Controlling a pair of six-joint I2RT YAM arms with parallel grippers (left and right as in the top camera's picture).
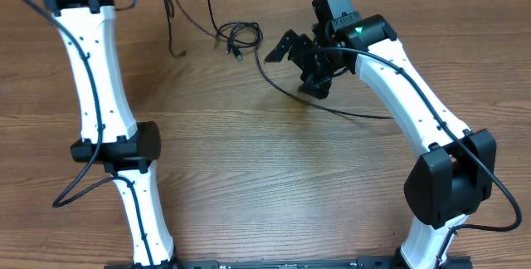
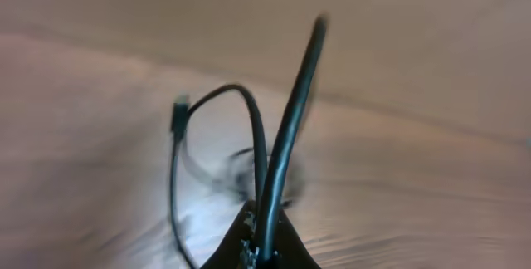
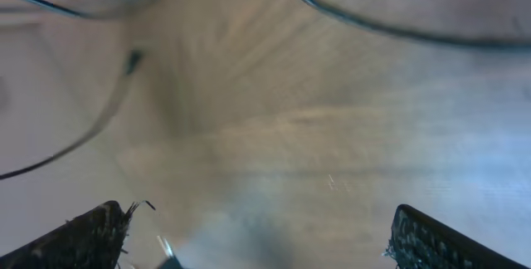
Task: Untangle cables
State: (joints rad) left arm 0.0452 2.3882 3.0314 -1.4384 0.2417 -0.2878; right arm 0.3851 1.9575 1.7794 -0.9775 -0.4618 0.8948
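Observation:
A small coil of thin black cable (image 1: 238, 35) lies at the back of the wooden table, with a strand running up past the top edge. My left gripper (image 2: 261, 248) is at the far left back and is shut on a black cable (image 2: 286, 128), which hangs down to a plug end (image 1: 175, 52). A looped strand with a plug (image 2: 178, 115) shows beyond it. My right gripper (image 1: 297, 66) is wide open and empty just right of the coil. A long black cable (image 1: 332, 107) curves beneath it and also crosses the top of the right wrist view (image 3: 373, 26).
The wooden table (image 1: 274, 178) spans the view. The white left arm (image 1: 99, 95) stands at the left and the white right arm (image 1: 415, 103) at the right. A thin strand with a plug (image 3: 131, 60) lies left of the right fingers.

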